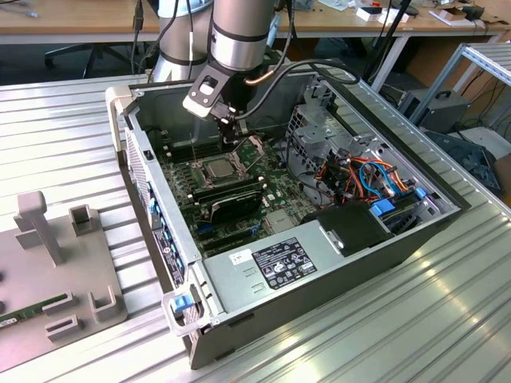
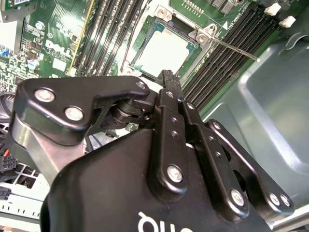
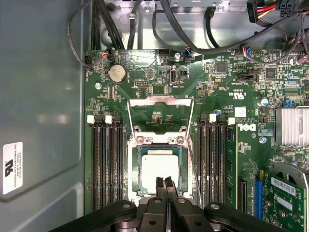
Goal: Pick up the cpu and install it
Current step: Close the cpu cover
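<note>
Exterior view, left to right: a grey fixture plate (image 1: 24, 271) lies at the table's edge on the exterior view's left, just beside the open computer case (image 1: 359, 275), whose motherboard (image 1: 275, 179) faces upward so that I can reach it from above. The cpu (image 1: 217, 167) lies square in its socket near the middle of the board, silver face up, between two banks of memory slots (image 3: 108, 164). The hinged frame (image 3: 161, 104) stands tipped open, so I judge the chip is set in place but unclamped. My gripper (image 3: 164, 186) hangs over one edge of the cpu, fingers pinched together with nothing between them; whether they touch the chip I cannot tell. Coloured cables (image 1: 367, 171) bunch toward the case's corner on the exterior view's right, well apart from the arm
</note>
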